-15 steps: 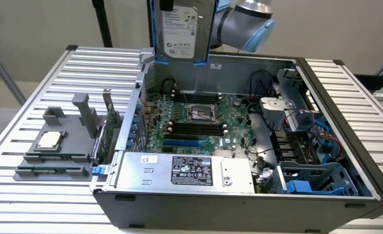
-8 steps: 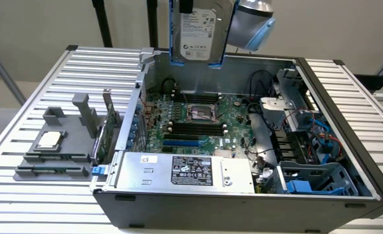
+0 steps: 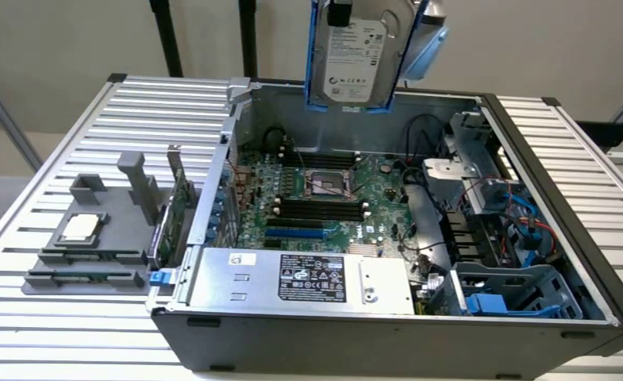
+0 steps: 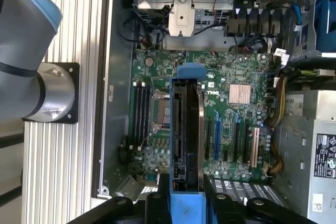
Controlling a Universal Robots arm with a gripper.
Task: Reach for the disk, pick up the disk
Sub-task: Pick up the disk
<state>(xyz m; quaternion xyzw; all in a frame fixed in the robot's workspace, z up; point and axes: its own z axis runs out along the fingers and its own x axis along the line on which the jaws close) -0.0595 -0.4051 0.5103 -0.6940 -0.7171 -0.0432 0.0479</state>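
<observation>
From the exterior view, the disk (image 3: 355,63) is up in the air, hanging label-out above the far wall of the open computer case (image 3: 396,333), clear of everything inside. It's a flat silver-grey metal slab with a white printed label and a blue plastic frame running down both long edges. The gripper (image 3: 340,9) is at the top edge of the shot, a dark bit clamped over the disk's upper end. Below sits the green motherboard (image 3: 327,198) with its square CPU socket and black RAM slots, a boxy silver power supply (image 3: 301,278) with a black label at the near edge, and a blue-grey drive cage (image 3: 513,290) in the near corner on the exterior view's right. Off the case, on the ribbed aluminium table (image 3: 36,238), there's a grey plastic fixture (image 3: 89,246) with a small square silver chip (image 3: 82,228) on it. In the wrist view, the disk (image 4: 186,135) shows edge-on, black connector side up, blue frame around it, with the black fingers (image 4: 157,205) closed on its sides, motherboard (image 4: 231,129) far underneath.
</observation>
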